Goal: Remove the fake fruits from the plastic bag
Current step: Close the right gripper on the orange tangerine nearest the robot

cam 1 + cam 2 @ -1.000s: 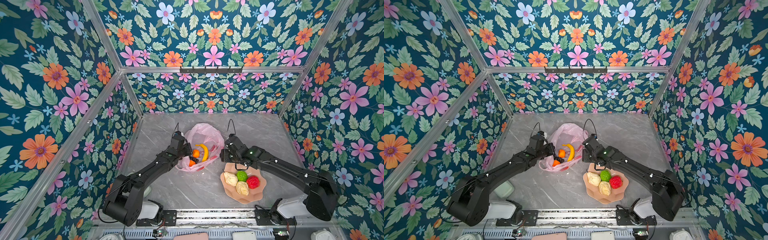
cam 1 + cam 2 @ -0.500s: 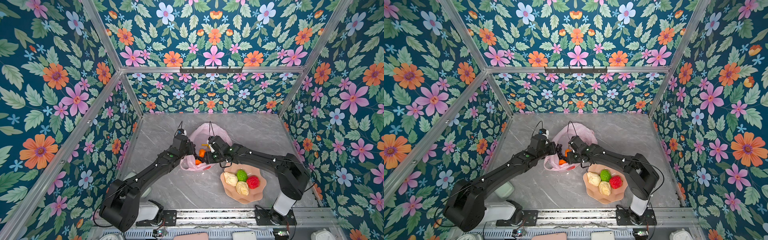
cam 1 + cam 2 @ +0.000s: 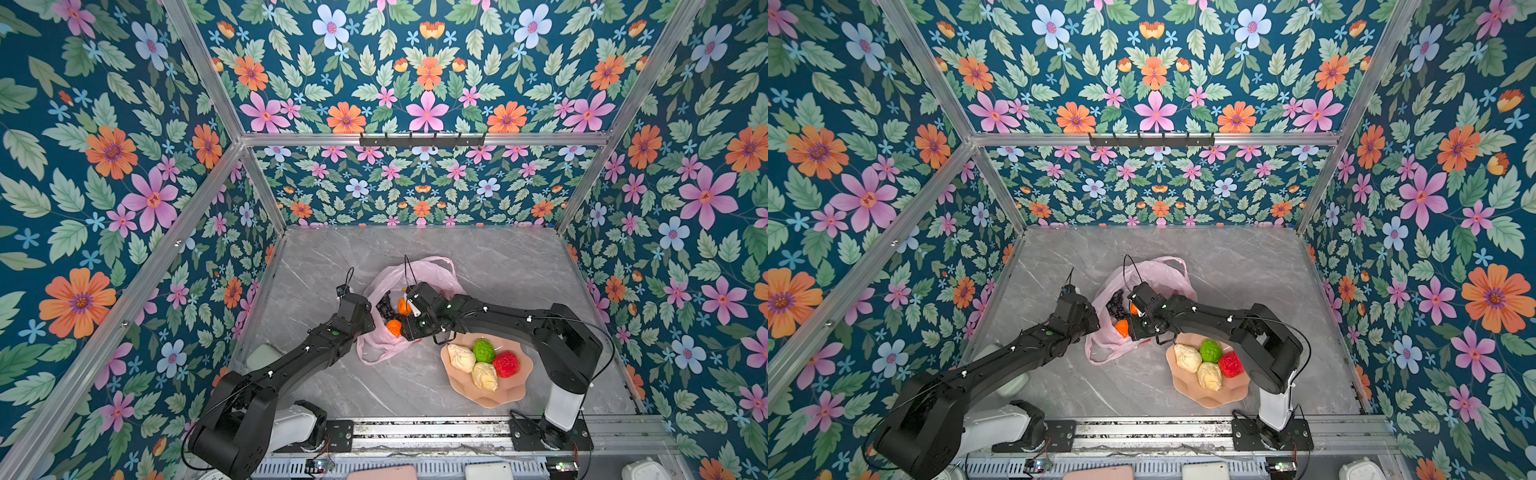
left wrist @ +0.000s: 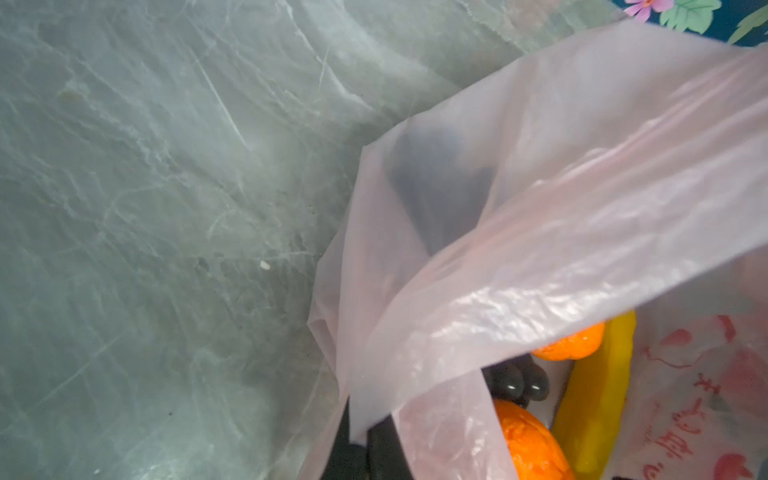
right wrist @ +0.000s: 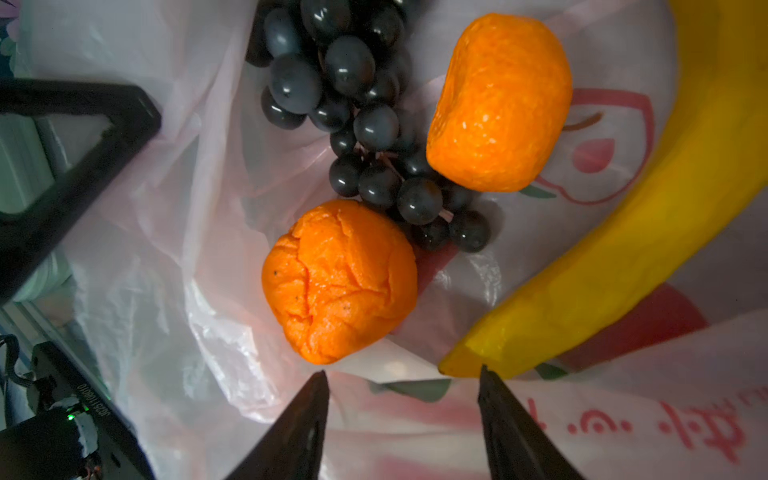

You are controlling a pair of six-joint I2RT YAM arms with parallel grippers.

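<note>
Jaws apart, the right end effector (image 5: 401,376) hangs over the plastic bag (image 3: 432,270) at the middle of the surface (image 3: 332,257), beside an orange (image 5: 338,280) and the banana (image 5: 623,232) tip. The left end effector (image 4: 365,451) is clamped on the bag's rim.

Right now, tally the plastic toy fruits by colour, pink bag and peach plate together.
Crinkled orange plastic oranges: 2
Yellow plastic banana: 1
Dark purple grape bunch: 1
Pale cream lumps: 2
Bumpy green fruit: 1
Bumpy red fruit: 1
Total: 8

Grapes (image 5: 353,104), oranges (image 5: 338,278), banana (image 5: 602,257) inside the bag (image 3: 436,272); plate (image 3: 494,399) to its right
</note>
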